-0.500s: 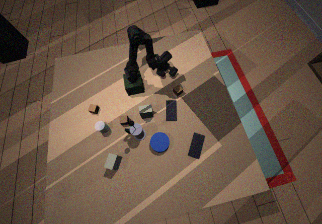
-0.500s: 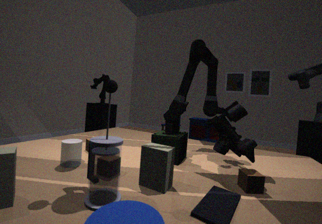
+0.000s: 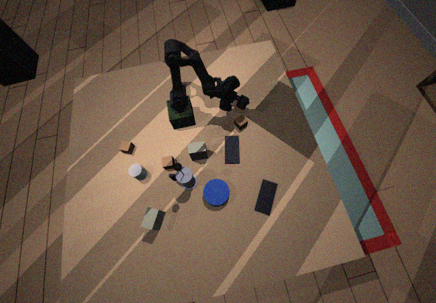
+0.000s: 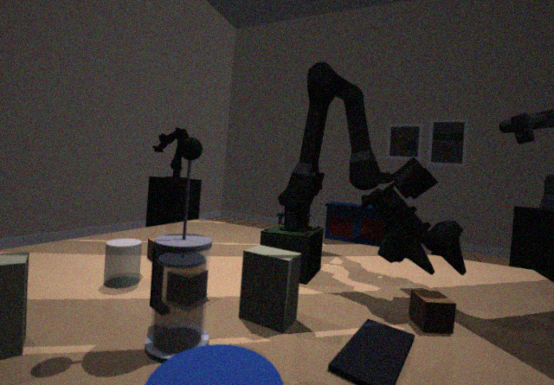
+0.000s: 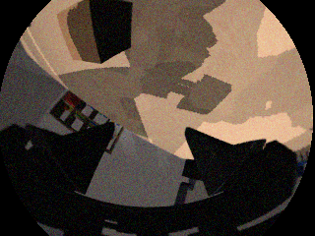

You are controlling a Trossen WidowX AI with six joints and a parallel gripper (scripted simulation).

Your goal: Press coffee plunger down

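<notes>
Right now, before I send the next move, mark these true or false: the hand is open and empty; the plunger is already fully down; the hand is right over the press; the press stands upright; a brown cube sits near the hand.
1. The hand is open and empty. True.
2. The plunger is fully down. False: its rod stands tall above the lid, knob high.
3. The hand is right over the coffee press. False: it hangs off to the side, well apart.
4. The press stands upright. True.
5. A brown cube sits near the hand. True: on the table just below it.
</notes>
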